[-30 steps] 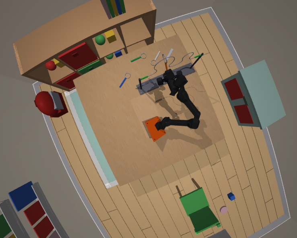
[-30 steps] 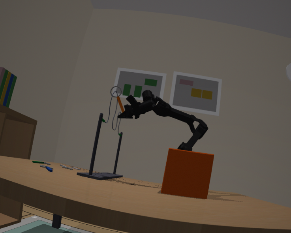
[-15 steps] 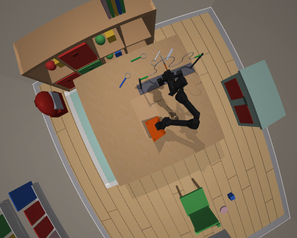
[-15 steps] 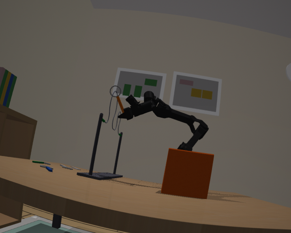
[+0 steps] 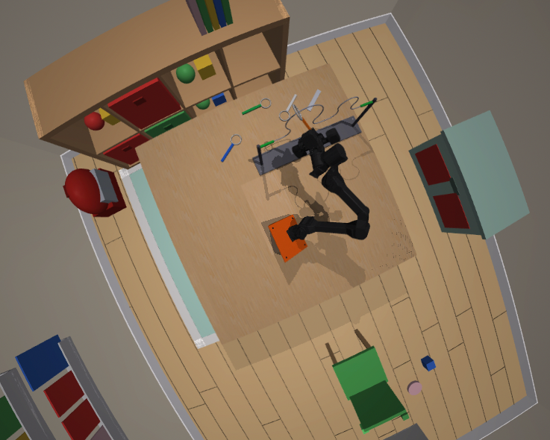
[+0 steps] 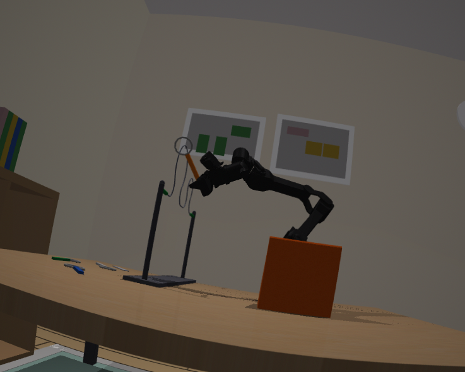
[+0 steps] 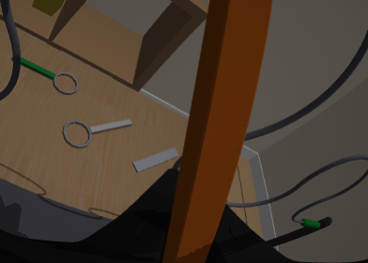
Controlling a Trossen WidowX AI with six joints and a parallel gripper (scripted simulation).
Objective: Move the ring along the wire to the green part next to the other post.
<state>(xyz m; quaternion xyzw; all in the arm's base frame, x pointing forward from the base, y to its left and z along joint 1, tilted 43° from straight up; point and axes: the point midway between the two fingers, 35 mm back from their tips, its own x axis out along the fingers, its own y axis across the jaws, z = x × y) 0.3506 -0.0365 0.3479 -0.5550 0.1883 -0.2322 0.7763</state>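
Observation:
My gripper (image 5: 310, 130) (image 6: 199, 182) (image 7: 180, 179) is shut on the orange handle (image 5: 306, 124) (image 6: 192, 166) (image 7: 225, 95), which slants upward from the fingers. The grey ring (image 6: 175, 144) is around the top of the tall hump of the grey wire (image 6: 175, 172) in the exterior view; I cannot tell if they touch. In the top view the ring looks nearly edge-on; it is outside the wrist view. One green part (image 5: 266, 144) (image 6: 165, 192) is by the left post (image 5: 260, 155) (image 6: 153, 232). The other green part (image 5: 366, 104) (image 6: 191, 215) (image 7: 310, 224) is by the right post (image 5: 365, 111) (image 6: 187, 248).
The posts stand on a dark base (image 5: 353, 130) (image 6: 134, 278). On the table behind it lie a green-handled ring (image 5: 251, 110) (image 7: 38, 68), a blue-handled ring (image 5: 227, 152), a white-handled ring (image 5: 291, 101) (image 7: 110, 126) and a loose pale bar (image 5: 314, 100) (image 7: 155, 160). A shelf stands beyond.

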